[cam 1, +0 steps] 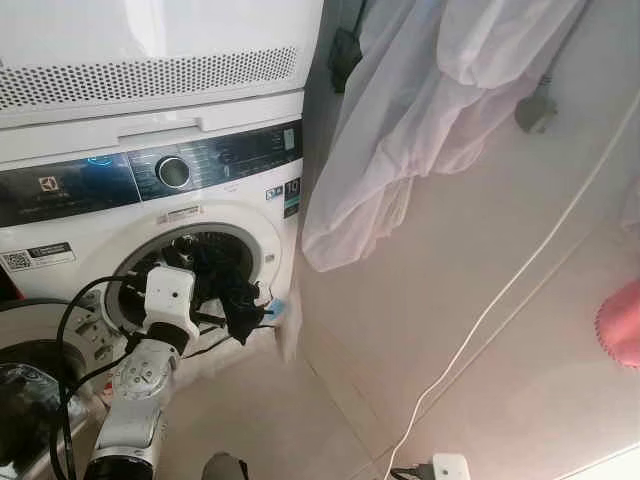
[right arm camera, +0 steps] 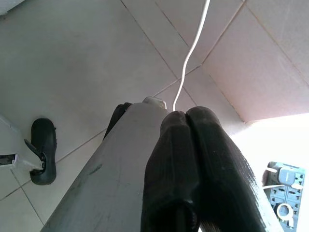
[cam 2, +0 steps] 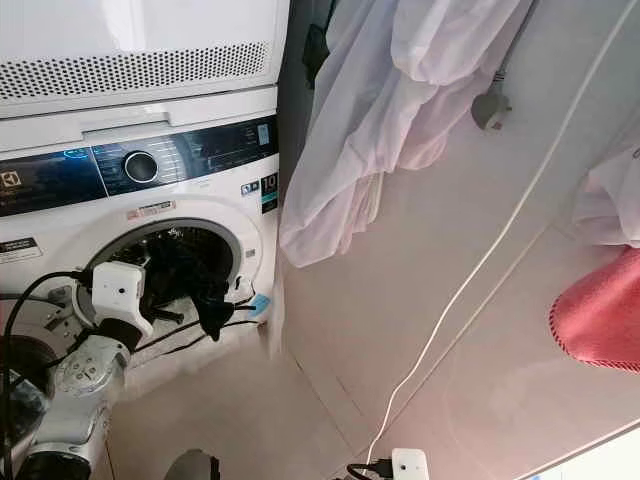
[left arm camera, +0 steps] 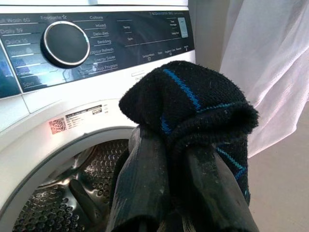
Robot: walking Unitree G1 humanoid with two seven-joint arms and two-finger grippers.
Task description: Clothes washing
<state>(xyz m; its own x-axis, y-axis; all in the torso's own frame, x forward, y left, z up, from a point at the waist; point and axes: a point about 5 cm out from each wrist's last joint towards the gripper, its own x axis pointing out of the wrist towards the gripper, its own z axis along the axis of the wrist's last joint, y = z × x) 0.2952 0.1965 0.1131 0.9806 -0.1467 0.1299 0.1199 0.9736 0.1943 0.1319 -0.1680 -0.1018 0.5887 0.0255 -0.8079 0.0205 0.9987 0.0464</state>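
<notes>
Black sock with blue stripes draped over the left gripper, we saw fingers clamped on it, before the washing machine opening, right gripper pressed together, idle.

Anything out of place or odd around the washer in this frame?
Mostly the white cable: it hangs loose along the wall and passes behind the right gripper, a possible snag for a walking robot. Otherwise normal: the left pincer holds a black sock with blue stripes at the open washer drum; a white cloth hangs beside it.

Your left gripper is raised forward at left, fingers clamped on a black sock; right gripper hangs, fingers pressed together.
</notes>
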